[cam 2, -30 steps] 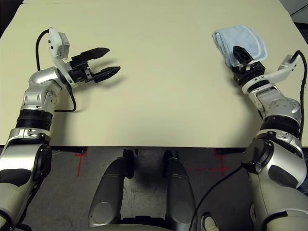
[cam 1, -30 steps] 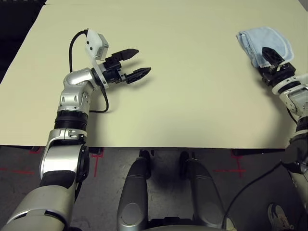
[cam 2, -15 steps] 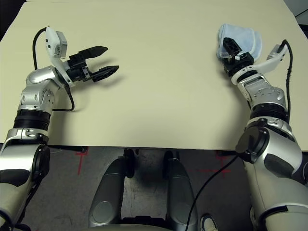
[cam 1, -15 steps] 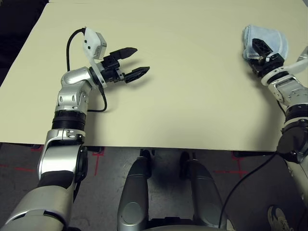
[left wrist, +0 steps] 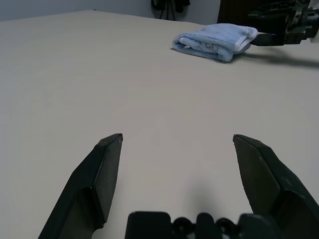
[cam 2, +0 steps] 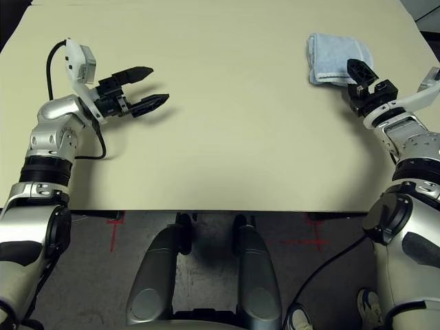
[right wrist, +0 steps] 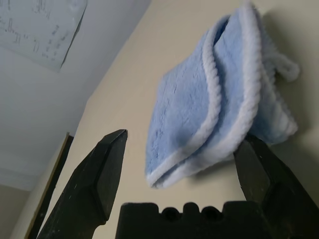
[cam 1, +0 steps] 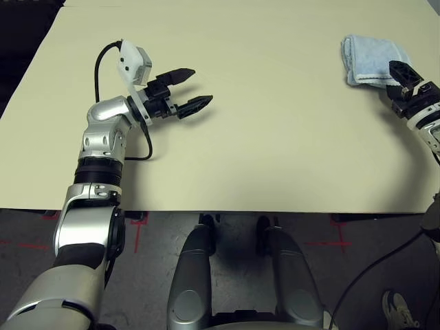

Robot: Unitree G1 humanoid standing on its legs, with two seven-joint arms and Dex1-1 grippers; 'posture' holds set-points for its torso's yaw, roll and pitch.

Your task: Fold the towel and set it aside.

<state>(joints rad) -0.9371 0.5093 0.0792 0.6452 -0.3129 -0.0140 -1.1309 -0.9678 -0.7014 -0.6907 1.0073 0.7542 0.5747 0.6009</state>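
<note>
towel (cam 2: 333, 58): light blue, whitish border | table (cam 2: 234, 103): cream

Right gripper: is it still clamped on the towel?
No. The right gripper is open and just off the folded towel, which lies on the table by itself.

The left tool (cam 1: 190, 88) is held level, its fingers spread wide and holding nothing. The right tool (cam 2: 368, 78) tilts slightly downward, fingers likewise apart and bare.

Silver jointed forearms (cam 1: 103, 148), black 2-fingered tools, white wrist cameras (cam 1: 135, 63), black cables (cam 1: 102, 69).
</note>
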